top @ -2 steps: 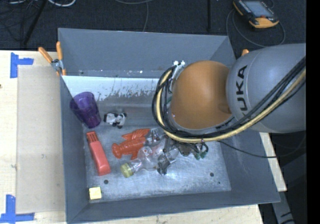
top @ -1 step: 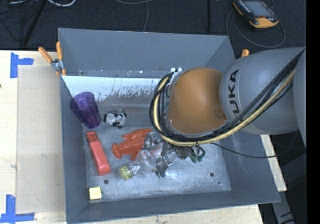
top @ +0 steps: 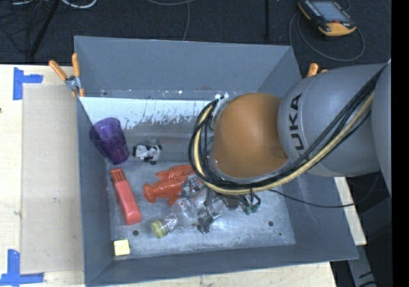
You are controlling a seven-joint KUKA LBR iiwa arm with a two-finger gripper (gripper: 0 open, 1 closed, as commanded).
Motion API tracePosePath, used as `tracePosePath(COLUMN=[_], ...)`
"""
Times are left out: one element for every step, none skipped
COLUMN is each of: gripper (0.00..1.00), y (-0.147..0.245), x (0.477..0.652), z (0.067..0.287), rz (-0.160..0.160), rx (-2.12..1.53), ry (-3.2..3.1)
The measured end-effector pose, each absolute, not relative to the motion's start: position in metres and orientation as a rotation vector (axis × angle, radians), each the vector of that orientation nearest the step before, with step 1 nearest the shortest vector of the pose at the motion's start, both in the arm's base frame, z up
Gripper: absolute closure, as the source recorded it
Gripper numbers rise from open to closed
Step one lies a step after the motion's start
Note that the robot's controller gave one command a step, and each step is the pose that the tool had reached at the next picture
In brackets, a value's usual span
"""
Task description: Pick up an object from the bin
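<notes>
Camera view, from above. The arm [top: 332,126] enters from your right, and on its grey shell you can read the letters "UKA" [top: 295,123], turned on their side along the casing with the first part of the word hidden behind the orange cover [top: 246,135]. Black and yellow cables [top: 203,145] loop round the cover's left side. Below the cover, the tool [top: 203,210] is down near the floor of the bin [top: 185,75], right of centre; you cannot tell from here whether it is open or closed. Two things lie nearest to it. The orange-red lobster [top: 167,185] lies just to its left, its near end touching or almost touching the tool. The clear piece [top: 171,223], with a yellow-green cap at its left end, lies just below and left of the tool. Further left, a red bar [top: 126,196] lies lengthwise on the floor, and a yellow cube [top: 121,248] sits in the near left corner. A purple cup [top: 109,140] leans against the left wall, with a small black-and-white toy [top: 147,151] beside it. No writing can be read on the things in the bin.
</notes>
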State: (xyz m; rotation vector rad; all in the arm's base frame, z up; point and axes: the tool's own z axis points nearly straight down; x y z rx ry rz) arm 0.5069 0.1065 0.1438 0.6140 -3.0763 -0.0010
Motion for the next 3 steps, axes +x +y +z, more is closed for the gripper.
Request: tracePosePath(gripper=[1.0,1.0,1.0], y=[0.104,0.11,0.107], x=[0.515,0.502,0.504], z=[0.146,0.184,0.232], rz=[-0.001,-0.001,-0.001], rx=[0.62,0.631,0.63], ry=[-3.08,-3.066,-3.076])
